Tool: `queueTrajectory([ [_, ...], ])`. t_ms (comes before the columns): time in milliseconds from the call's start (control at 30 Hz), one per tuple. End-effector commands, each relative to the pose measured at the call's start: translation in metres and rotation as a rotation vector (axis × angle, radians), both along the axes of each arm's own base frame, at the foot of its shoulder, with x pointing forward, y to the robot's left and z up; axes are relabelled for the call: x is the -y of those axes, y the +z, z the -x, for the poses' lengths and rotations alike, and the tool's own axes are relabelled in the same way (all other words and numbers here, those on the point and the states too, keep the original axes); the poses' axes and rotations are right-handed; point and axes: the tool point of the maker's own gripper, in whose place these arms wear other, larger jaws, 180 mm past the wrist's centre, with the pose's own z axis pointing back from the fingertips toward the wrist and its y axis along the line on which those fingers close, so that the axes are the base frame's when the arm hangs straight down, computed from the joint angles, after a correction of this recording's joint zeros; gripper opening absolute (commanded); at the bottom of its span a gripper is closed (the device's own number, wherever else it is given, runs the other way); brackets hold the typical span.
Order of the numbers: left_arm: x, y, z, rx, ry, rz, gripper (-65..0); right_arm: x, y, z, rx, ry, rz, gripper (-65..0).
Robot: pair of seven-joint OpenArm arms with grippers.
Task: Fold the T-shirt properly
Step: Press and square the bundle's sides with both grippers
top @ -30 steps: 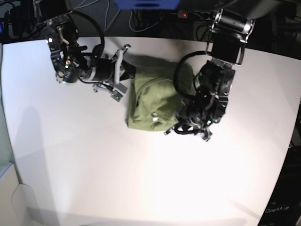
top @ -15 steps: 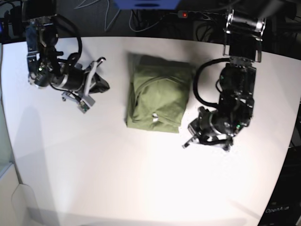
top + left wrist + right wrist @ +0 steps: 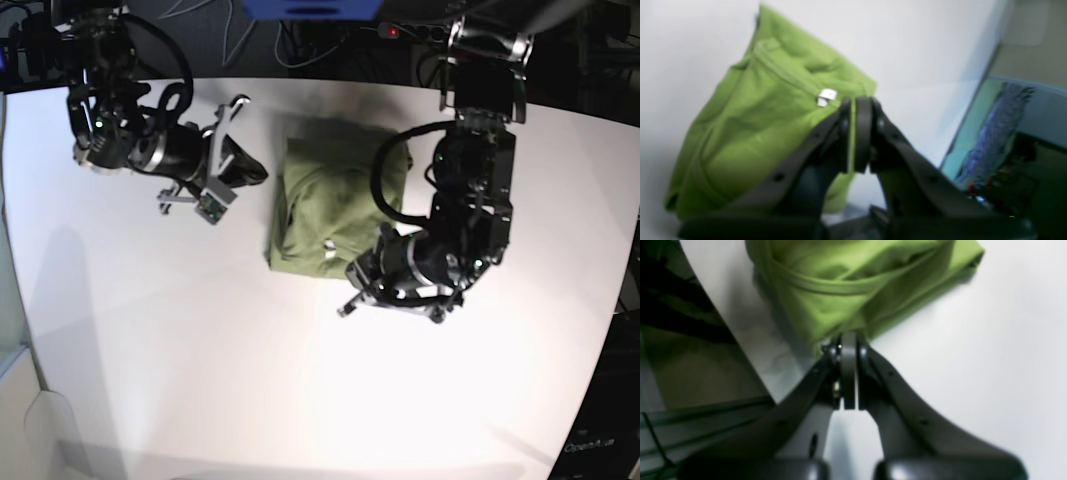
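Note:
The T-shirt [image 3: 330, 205] lies folded into a compact olive-green rectangle on the white table [image 3: 200, 360], with its pale tag [image 3: 328, 247] near the front edge. My right gripper [image 3: 255, 170] is shut and empty, just off the shirt's left edge. In the right wrist view the pressed-together fingertips [image 3: 848, 340] point at the shirt's folded edge [image 3: 857, 283]. My left gripper [image 3: 352, 292] is shut and empty by the shirt's front right corner. The left wrist view shows this gripper [image 3: 855, 103] in front of the T-shirt [image 3: 766, 126], beside the tag [image 3: 826, 96].
Cables and dark equipment [image 3: 300, 40] run along the table's back edge. The table's left edge [image 3: 15, 300] drops to a pale floor. In the left wrist view the table edge [image 3: 970, 130] lies to the right, with clutter beyond it.
Half a second ago both arms stood well away from the shirt; both have swung back in beside it, still shut. The folded shirt has not moved.

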Motion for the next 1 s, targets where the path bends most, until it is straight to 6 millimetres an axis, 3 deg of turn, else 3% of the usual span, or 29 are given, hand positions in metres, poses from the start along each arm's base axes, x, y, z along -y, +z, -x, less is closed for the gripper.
queueTrajectory([
  [0, -0.008, 0.003, -0.012, 0.036, 0.015, -0.030, -62.7, -0.011, 0.011, -0.001, 0.031, 0.030, -0.044, -64.9],
  [100, -0.015, -0.028, -0.010, -0.003, 0.019, -0.109, -62.7, -0.023, 0.013, 0.004, 0.031, 0.071, -0.057, -64.9],
  [267, -0.030, -0.057, -0.009, -0.047, 0.049, -0.175, -62.7, -0.047, 0.019, 0.006, 0.043, 0.132, -0.088, -64.9],
  [533, -0.041, -0.062, -0.016, -0.023, 0.085, -0.211, -62.6, -0.072, 0.028, 0.007, 0.069, 0.210, -0.115, -64.9],
  [667, -0.040, -0.062, -0.016, -0.023, 0.085, -0.209, -62.6, -0.071, 0.024, 0.005, 0.058, 0.206, -0.113, -64.9],
  [800, -0.041, -0.062, -0.020, -0.014, 0.095, -0.216, -62.6, -0.064, 0.004, -0.003, 0.010, 0.189, -0.085, -64.9],
  [967, -0.041, -0.084, -0.017, -0.051, 0.072, -0.271, -62.6, -0.056, -0.010, -0.010, -0.017, 0.155, -0.103, -64.9],
])
